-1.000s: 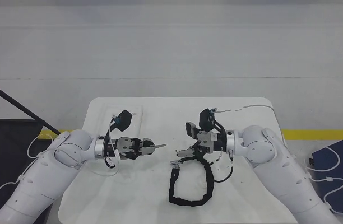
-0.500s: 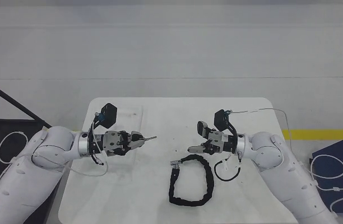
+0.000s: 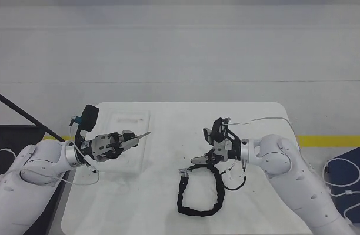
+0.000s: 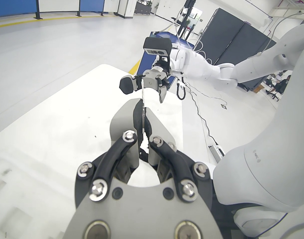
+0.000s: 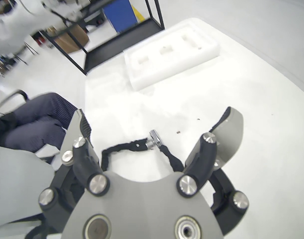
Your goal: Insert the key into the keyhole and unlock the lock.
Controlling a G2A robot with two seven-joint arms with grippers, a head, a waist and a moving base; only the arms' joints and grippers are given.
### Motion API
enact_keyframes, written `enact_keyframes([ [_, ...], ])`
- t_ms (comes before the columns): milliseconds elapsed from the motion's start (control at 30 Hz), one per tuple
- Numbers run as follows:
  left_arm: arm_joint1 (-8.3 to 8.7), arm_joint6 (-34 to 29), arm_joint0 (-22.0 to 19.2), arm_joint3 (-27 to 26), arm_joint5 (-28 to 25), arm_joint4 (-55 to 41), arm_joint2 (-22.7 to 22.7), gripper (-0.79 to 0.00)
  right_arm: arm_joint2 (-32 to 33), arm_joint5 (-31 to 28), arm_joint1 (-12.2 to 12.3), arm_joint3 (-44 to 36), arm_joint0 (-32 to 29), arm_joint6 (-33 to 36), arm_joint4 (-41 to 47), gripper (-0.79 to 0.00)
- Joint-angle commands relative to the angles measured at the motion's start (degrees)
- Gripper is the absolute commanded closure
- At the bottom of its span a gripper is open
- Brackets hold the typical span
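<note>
A black chain lock (image 3: 197,191) lies looped on the white table (image 3: 256,200), its metal end (image 3: 183,171) pointing left; in the right wrist view the chain lock (image 5: 124,148) and its metal end (image 5: 154,136) lie between the open fingers. My right gripper (image 3: 206,151) stands open high above the chain's upper end. My left gripper (image 3: 128,139) is shut on a thin metal key (image 3: 142,136), raised over the white foam tray (image 3: 130,126) at the table's left. In the left wrist view the key (image 4: 143,100) stands out of the shut pads (image 4: 148,125), pointing toward the right gripper (image 4: 144,88).
The foam tray (image 5: 171,55) has several shallow recesses. A cable (image 3: 259,118) runs along the table's back right. A dark rack (image 5: 132,30) and a seated person's legs (image 5: 34,118) lie beyond the table edge in the right wrist view.
My left gripper has drawn back to the left and upward with the key, away from the lock. My right gripper pulled off the chain's end, then came back toward it, open, but still high above it.
</note>
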Motion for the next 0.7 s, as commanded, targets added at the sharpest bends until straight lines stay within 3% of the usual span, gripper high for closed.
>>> enact_keyframes([
  [0,0.0,0.0,0.0,0.0,0.0,0.0,0.0,0.0,-2.3,0.9,-0.4,-1.4,2.6,0.7,-12.1,-0.785],
  [67,0.0,0.0,0.0,0.0,0.0,0.0,0.0,0.0,-6.3,0.4,-1.0,-2.6,4.7,0.1,-25.4,-0.785],
  [200,0.0,0.0,0.0,0.0,0.0,0.0,0.0,0.0,-13.0,0.4,-2.4,-1.9,8.7,-8.4,-44.9,-0.785],
  [667,0.0,0.0,0.0,0.0,0.0,0.0,0.0,0.0,-13.0,0.4,-2.4,-1.9,8.7,-8.4,-44.9,-0.785],
])
